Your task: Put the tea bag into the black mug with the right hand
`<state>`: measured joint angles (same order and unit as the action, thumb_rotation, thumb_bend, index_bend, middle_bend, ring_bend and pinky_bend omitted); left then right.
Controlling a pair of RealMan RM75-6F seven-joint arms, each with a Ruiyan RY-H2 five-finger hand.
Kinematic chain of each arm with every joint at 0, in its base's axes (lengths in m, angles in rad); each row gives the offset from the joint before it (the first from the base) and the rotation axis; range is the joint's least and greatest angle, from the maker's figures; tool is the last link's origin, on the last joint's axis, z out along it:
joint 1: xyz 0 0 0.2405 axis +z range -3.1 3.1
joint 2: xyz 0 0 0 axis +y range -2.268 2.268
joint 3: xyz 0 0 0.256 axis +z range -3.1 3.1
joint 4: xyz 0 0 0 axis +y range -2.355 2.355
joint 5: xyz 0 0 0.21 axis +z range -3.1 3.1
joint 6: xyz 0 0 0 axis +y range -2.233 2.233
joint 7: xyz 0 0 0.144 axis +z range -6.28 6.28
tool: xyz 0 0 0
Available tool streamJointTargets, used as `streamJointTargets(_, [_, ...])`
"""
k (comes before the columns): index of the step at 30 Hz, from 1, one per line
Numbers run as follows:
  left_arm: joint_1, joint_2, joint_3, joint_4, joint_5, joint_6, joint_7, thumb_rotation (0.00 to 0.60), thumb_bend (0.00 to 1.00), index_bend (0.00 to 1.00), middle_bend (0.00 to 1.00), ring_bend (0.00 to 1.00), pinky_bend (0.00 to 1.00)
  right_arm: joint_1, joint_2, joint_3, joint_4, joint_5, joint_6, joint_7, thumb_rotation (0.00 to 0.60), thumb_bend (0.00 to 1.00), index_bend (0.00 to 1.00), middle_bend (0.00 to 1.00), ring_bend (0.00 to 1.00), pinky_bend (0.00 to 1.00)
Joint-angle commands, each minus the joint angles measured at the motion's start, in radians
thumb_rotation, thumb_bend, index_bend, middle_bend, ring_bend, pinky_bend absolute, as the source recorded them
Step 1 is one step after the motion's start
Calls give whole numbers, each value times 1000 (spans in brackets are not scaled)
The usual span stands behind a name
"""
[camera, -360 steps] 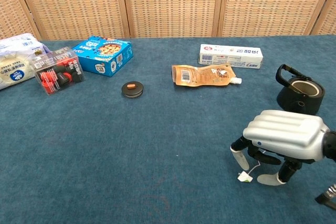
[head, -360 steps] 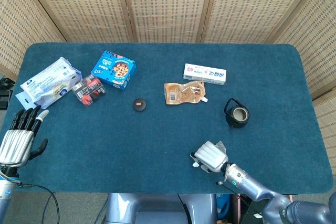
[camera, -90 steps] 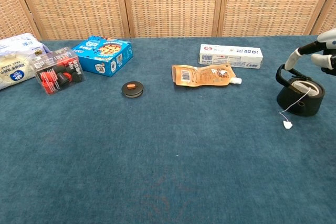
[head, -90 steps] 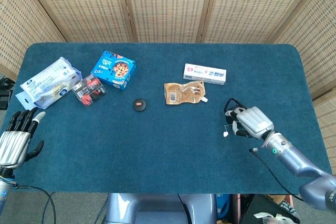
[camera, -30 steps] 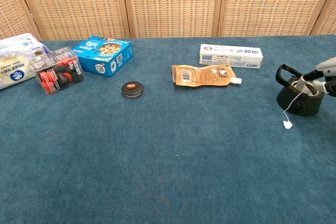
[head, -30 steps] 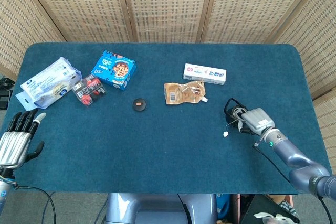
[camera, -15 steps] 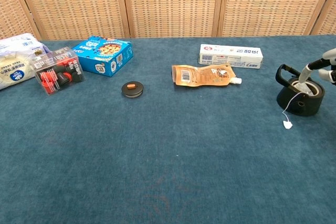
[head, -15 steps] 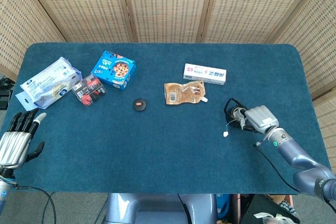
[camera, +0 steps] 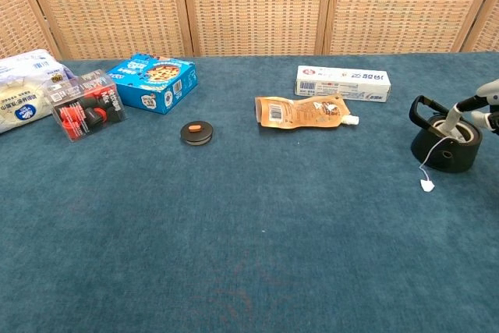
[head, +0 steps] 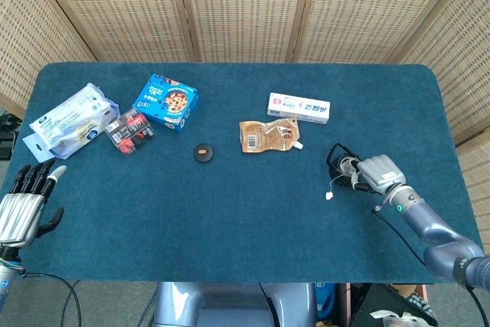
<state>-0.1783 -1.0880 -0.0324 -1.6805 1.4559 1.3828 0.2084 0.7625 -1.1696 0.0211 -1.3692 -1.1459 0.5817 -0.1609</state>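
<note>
My right hand [head: 379,171] sits at the black mug [camera: 445,145], 3 o'clock side, fingers in its mouth; can't tell if they're pinching the tea bag. Tag [camera: 426,185] dangles outside at 7. Let go low, w/o snagging string. Left hand [head: 23,208] idle, fingers spread.

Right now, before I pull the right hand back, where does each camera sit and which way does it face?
Head view: high above the near table edge, looking down on the table; shows left hand and right hand with its forearm.
Chest view: low at the near edge, facing the screen across the tabletop; only fingers of the right hand show, at the right edge.
Shared: black mug, tea bag tag, toothpaste box, blue box.
</note>
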Motion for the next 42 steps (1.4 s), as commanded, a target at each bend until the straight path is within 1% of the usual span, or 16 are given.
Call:
streamJointTargets(1, [0, 0, 0, 0, 0, -1, 1, 600, 410, 72, 0, 0, 0, 3, -8, 0, 11, 1, -4, 2, 28, 902, 220, 928, 899, 962])
streamJointTargets(12, [-2, -3, 0, 3, -3, -4, 1, 600, 410, 72, 0, 0, 0, 11, -41, -4, 59, 12, -25, 1, 61, 902, 220, 928, 899, 962])
streamJointTargets(18, [-1, -3, 0, 4, -2, -4, 0, 600, 410, 72, 0, 0, 0, 8, -34, -9, 50, 12, -10, -15, 80, 902, 220, 927, 899, 962])
streamJointTargets(36, [2, -5, 0, 6, 1, 1, -7, 600, 411, 72, 0, 0, 0, -29, 90, 7, -134, -16, 121, -55, 86, 902, 220, 921, 899, 962])
streamJointTargets(39, [3, -6, 1, 6, 1, 2, -9, 600, 410, 72, 0, 0, 0, -53, 120, 15, -183, -22, 180, -61, 80, 902, 220, 920, 899, 963])
streamJointTargets(42, [7, -9, 5, 3, -1, 1, -14, 600, 410, 72, 0, 0, 0, -100, 141, 34, -230, -37, 284, -36, 88, 902, 220, 916, 899, 962])
